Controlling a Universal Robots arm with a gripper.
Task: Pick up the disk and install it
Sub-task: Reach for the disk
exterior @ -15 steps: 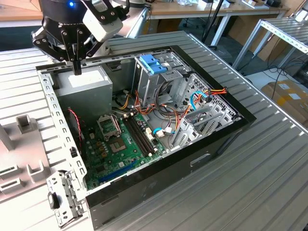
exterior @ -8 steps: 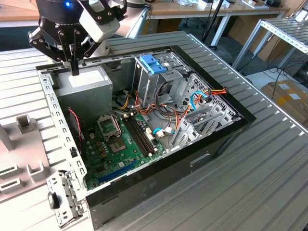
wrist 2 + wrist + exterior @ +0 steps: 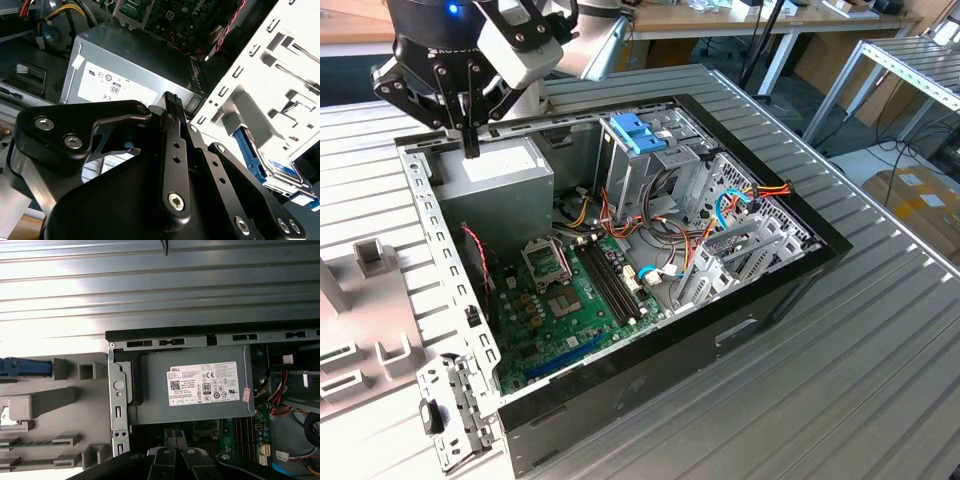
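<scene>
Disk [image 3: 282,169], dark with a white-and-blue label and blue side rails, shows in the second wrist view just past a pale slotted metal frame [image 3: 265,75], partly hidden by a grey piece and well apart from the hand [image 3: 171,98]. The hand's fingers are pressed together and grip nothing.

In the upper left of the exterior view, the hand [image 3: 470,148] points straight down just above the grey power supply [image 3: 510,180], at the back corner of the open computer case [image 3: 740,320]. The case lies flat on the ribbed metal tabletop [image 3: 890,360]. Its green motherboard [image 3: 570,300] sits in the lower middle of the frame, and a light-blue latch piece [image 3: 638,130] sits on the drive cage at the upper middle.

In the first wrist view the hand [image 3: 175,440] hangs over the power supply [image 3: 150,410], near its white sticker [image 3: 202,384], with a grey fixture block [image 3: 50,405] beside the case on the tabletop [image 3: 150,290].
</scene>
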